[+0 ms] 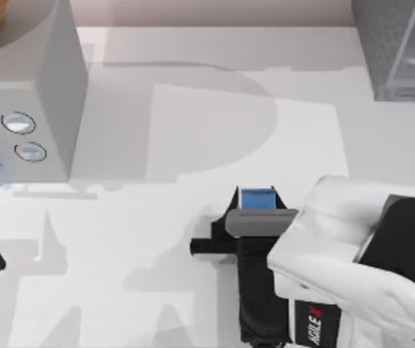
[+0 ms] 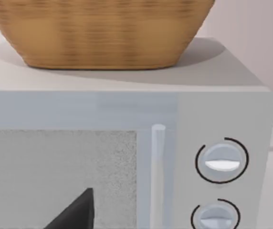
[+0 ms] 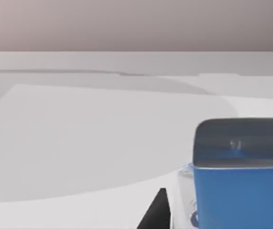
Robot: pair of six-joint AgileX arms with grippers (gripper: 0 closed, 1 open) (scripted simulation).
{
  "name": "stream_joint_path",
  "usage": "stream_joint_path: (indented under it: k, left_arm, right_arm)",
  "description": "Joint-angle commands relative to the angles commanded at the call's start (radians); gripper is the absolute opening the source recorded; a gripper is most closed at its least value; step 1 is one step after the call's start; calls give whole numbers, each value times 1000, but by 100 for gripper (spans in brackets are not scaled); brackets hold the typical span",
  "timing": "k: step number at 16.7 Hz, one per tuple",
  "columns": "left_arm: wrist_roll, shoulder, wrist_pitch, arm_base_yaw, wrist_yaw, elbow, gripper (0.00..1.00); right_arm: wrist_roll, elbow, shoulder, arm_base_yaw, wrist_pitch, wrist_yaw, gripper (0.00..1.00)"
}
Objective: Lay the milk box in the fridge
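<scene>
The milk box [image 1: 257, 198] stands on the table [image 1: 193, 290] right of centre in the top view, its blue top showing just past the right gripper [image 1: 255, 217]. That gripper's dark body covers the carton's near side, and I cannot tell from here whether the fingers are closed on it or merely around it. The right arm reaches in from the near right corner, its white forearm slanting toward the middle. The fridge [image 1: 400, 51] sits at the far right corner, well apart from the carton. The grey microwave [image 1: 30, 94] with two dials stands at the far left, and the left arm is parked at the left edge beside it.

The left wrist view faces the microwave's door and dials, with a woven basket [image 2: 103, 28] on top.

The right wrist view shows the milk box [image 3: 241, 186] close to the camera, upright, with one dark fingertip [image 3: 155, 212] beside it and a sliver of table between.

Judging by this, the step is the grasp. It would go well if the fingers squarely straddle the carton's flat sides, close firmly, then lift clear before swinging far right to the fridge.
</scene>
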Motion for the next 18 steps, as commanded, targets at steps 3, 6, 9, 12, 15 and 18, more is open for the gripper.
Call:
stream_joint_path:
  k: [3,6,9,12,15,18]
  left_arm:
    - [0,0,0,0,0,0,100]
    - [0,0,0,0,0,0,100]
    - [0,0,0,0,0,0,100]
    - [0,0,0,0,0,0,100]
    - [0,0,0,0,0,0,100]
    - [0,0,0,0,0,0,100]
  right_arm:
    - [2,0,1,2,0,0,0]
    - [6,5,-29,2,-12,-1,0]
    - [6,2,-107,1,-76,-3,0]
    - [4,-14,-210,1,-181,-4,0]
    - [6,-32,-332,1,-304,-5,0]
    - [10,-47,-455,2,-424,-6,0]
